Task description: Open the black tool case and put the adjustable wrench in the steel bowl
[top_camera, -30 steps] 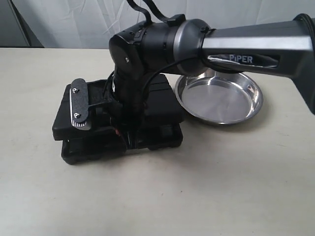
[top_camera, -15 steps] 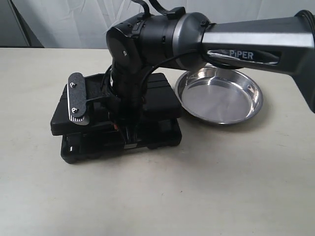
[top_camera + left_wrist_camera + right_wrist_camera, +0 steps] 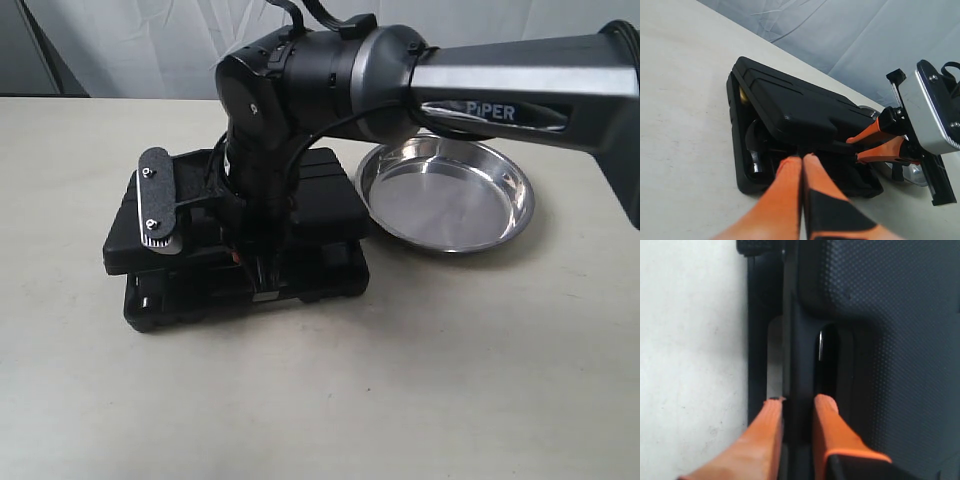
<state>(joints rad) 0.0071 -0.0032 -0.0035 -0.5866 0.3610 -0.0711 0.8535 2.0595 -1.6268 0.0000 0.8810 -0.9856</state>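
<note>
Case lid rim [image 3: 800,340] apparently within right gripper [image 3: 799,412]

A pale beige tabletop [image 3: 450,400], matte and faintly speckled, fills most of the exterior view. Behind its far edge hangs a wrinkled, light blue-grey cloth [image 3: 140,50] as a backdrop. At the far left, beside the cloth, stands a dark grey panel [image 3: 20,50], cut off by the frame's edge.
</note>
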